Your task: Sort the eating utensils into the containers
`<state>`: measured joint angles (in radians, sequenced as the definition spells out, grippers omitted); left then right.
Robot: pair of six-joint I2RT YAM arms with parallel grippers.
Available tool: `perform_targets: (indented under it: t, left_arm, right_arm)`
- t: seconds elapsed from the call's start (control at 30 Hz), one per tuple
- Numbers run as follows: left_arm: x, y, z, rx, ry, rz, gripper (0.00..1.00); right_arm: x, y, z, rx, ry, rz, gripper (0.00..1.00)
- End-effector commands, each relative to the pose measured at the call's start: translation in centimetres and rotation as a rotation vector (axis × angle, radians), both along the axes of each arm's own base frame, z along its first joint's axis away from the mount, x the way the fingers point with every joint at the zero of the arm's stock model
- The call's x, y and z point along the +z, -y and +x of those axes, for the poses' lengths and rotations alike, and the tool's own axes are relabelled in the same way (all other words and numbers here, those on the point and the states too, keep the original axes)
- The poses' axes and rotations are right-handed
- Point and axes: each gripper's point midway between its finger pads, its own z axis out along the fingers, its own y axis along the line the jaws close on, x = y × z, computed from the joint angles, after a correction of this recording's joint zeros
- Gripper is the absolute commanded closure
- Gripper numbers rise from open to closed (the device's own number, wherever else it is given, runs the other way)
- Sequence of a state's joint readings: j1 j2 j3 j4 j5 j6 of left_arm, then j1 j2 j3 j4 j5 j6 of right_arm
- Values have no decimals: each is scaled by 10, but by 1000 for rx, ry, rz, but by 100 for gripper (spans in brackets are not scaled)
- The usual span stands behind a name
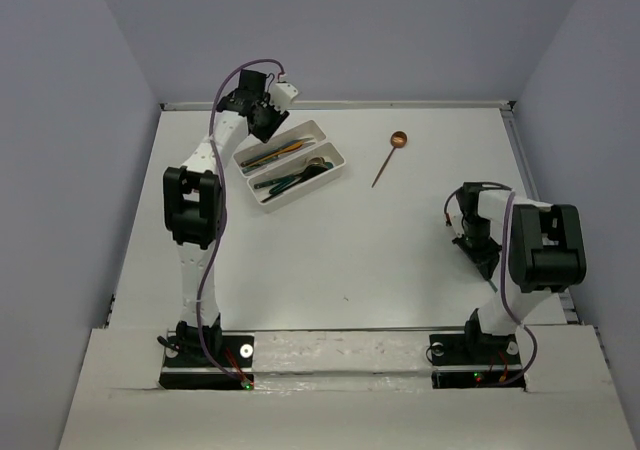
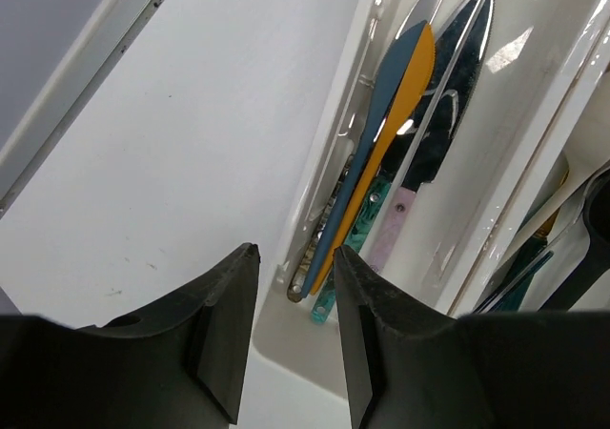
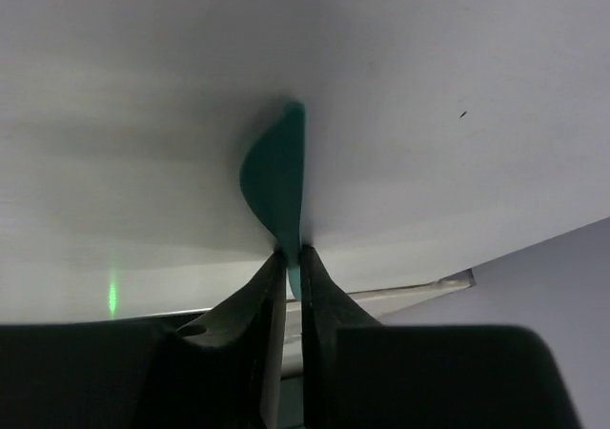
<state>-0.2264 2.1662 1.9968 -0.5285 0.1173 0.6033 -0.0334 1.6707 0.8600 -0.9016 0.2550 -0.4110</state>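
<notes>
White counter (image 1: 350, 260) carries the work. Most utensils already lie in two long white plastic trays (image 1: 310, 192). One slim copper spoon (image 1: 398, 140) lies loose, well apart from either set of fingers. The right arm's fingers (image 3: 319, 305) are clamped on a flat teal plastic knife (image 3: 276, 176) projecting ahead of them, not yet delivered. The left arm's fingers (image 2: 224, 334) stand open and empty above one tray's end. Both the left wrist view and the overhead view show that tray's orange plastic knife (image 2: 405, 86); only the overhead view shows the spoon.
</notes>
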Motion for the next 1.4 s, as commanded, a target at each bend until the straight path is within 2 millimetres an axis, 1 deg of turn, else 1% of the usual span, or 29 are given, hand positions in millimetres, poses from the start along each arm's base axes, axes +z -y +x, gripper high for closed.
perform_targets:
  t: [0.0, 0.03, 0.07, 0.1, 0.17, 0.2, 0.23, 0.27, 0.3, 0.37, 0.43, 0.47, 0.5, 0.53, 0.67, 0.7, 0.8, 0.87, 1.03, 1.13, 1.23, 1.27, 1.3, 1.33, 1.37]
  left_arm:
    - [16, -26, 6, 69, 30, 5, 51]
    - [16, -30, 5, 77, 29, 8, 51]
    - [15, -33, 5, 82, 28, 10, 51]
    - [17, -36, 5, 87, 35, 15, 51]
    - [11, -46, 2, 106, 26, 33, 51]
    - [15, -50, 0, 113, 33, 36, 51]
    - [14, -52, -1, 116, 33, 40, 51]
    - [14, -57, -5, 122, 28, 48, 51]
    - [13, -57, -7, 123, 24, 50, 51]
    - [13, -60, -12, 128, 17, 58, 51]
    - [13, -61, -15, 128, 13, 61, 51]
    - [13, -61, -16, 128, 12, 62, 51]
    - [15, -61, -18, 128, 12, 55, 51]
    - [14, -61, -20, 131, 7, 54, 51]
    - [20, -59, -23, 128, 7, 42, 51]
    - [25, -59, -23, 129, 15, 41, 51]
    - [31, -59, -25, 128, 20, 40, 51]
    - [35, -58, -26, 127, 21, 32, 51]
    - [42, -54, -29, 120, 21, 18, 51]
    - [49, -46, -31, 95, 18, 3, 51]
    - [60, -29, -37, 46, 15, -44, 51]
    - [63, -18, -40, 8, 9, -81, 51]
    - [72, -5, -45, -32, 21, -100, 51]
    - [77, 5, -49, -65, 23, -116, 51]
    - [81, 19, -55, -116, 22, -138, 51]
  right_arm:
    - [-30, -8, 47, -33, 120, 58, 93]
    - [-30, -9, 52, -36, 121, 66, 96]
    - [-27, -10, 65, -39, 146, 71, 98]
    - [-30, -12, 69, -52, 142, 84, 100]
    - [-31, -16, 81, -71, 159, 102, 100]
    - [-30, -17, 94, -90, 180, 107, 100]
    - [-30, -19, 102, -101, 193, 114, 100]
    - [-30, -25, 108, -96, 199, 136, 100]
    - [-24, -30, 124, -97, 235, 150, 100]
    - [-20, -36, 138, -104, 272, 186, 100]
    - [-11, -43, 154, -106, 325, 226, 100]
    - [-2, -46, 167, -106, 369, 245, 100]
    - [3, -52, 178, -105, 409, 284, 100]
    - [14, -59, 194, -102, 462, 323, 100]
    - [32, -68, 216, -118, 532, 379, 100]
    - [40, -69, 223, -115, 564, 388, 100]
    - [55, -74, 232, -110, 615, 418, 100]
    - [60, -76, 234, -113, 630, 431, 100]
    - [66, -81, 231, -111, 655, 460, 100]
    - [75, -84, 231, -100, 686, 479, 100]
    - [80, -88, 231, -101, 701, 500, 100]
    - [86, -91, 233, -100, 715, 520, 100]
    - [90, -93, 234, -102, 726, 532, 100]
    - [94, -95, 235, -102, 736, 543, 100]
    - [103, -97, 238, -93, 761, 557, 100]
